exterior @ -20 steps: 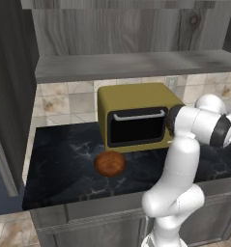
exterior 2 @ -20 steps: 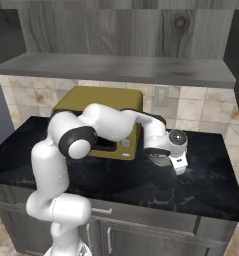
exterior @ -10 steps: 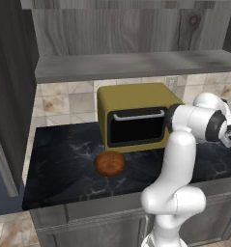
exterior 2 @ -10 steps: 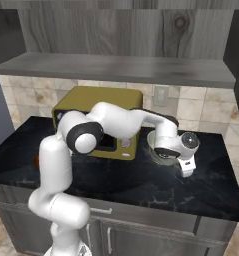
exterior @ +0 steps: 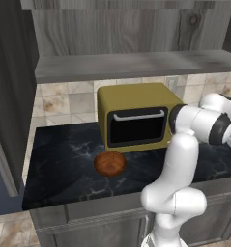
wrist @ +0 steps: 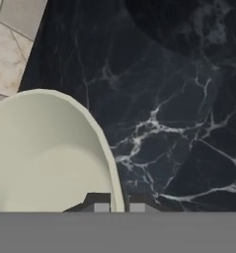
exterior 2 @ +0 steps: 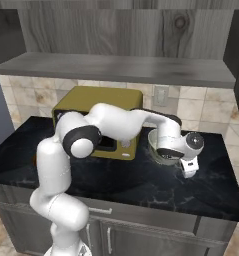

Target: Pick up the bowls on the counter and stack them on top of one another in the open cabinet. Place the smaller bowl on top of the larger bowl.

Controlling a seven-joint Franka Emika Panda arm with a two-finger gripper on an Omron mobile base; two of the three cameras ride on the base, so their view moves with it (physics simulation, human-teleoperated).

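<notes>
The larger bowl [wrist: 45, 158], glossy cream, sits on the black counter [wrist: 178, 123] to the right of the yellow microwave [exterior 2: 98, 112], near the tiled back wall. The gripper [wrist: 119, 203] hangs right over its rim, one fingertip inside the bowl and one outside; the fingers look closed with the rim clamped between them. The smaller bowl [exterior: 109, 164] rests in front of the microwave, well apart to the left. The step in hand appears to be grasping the cream bowl; next, lifting it toward the open cabinet [exterior 2: 116, 67] above.
</notes>
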